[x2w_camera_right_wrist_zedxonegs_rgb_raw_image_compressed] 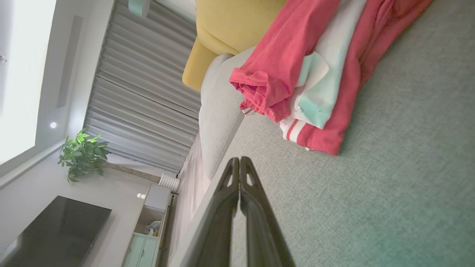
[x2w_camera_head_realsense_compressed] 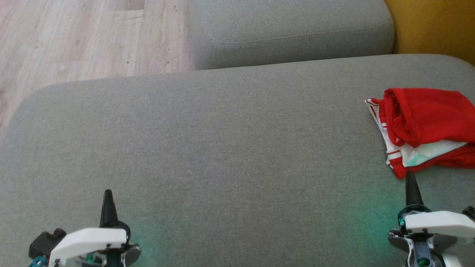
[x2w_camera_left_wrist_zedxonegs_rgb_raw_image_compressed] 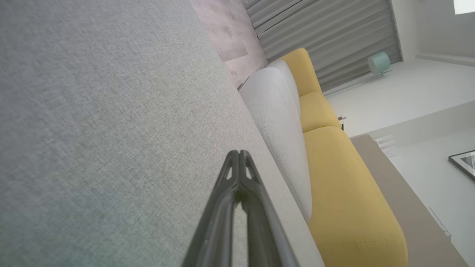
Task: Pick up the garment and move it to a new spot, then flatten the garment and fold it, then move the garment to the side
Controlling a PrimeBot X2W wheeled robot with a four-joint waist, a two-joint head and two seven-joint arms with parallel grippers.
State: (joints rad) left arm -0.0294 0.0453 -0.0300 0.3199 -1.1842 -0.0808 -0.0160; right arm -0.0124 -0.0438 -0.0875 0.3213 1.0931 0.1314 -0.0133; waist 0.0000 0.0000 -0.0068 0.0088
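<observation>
At the right edge of the grey woven cushion (x2w_camera_head_realsense_compressed: 222,148), a folded red-and-white garment (x2w_camera_head_realsense_compressed: 426,126) is seen; left gripper (x2w_camera_head_realsense_compressed: 108,193) and right gripper (x2w_camera_head_realsense_compressed: 409,176) are clenched, empty.

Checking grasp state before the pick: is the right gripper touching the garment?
Apart. The right wrist view shows bare grey cushion between the shut right gripper and the garment, whose nearest red hem lies clear of the fingertips.
</observation>
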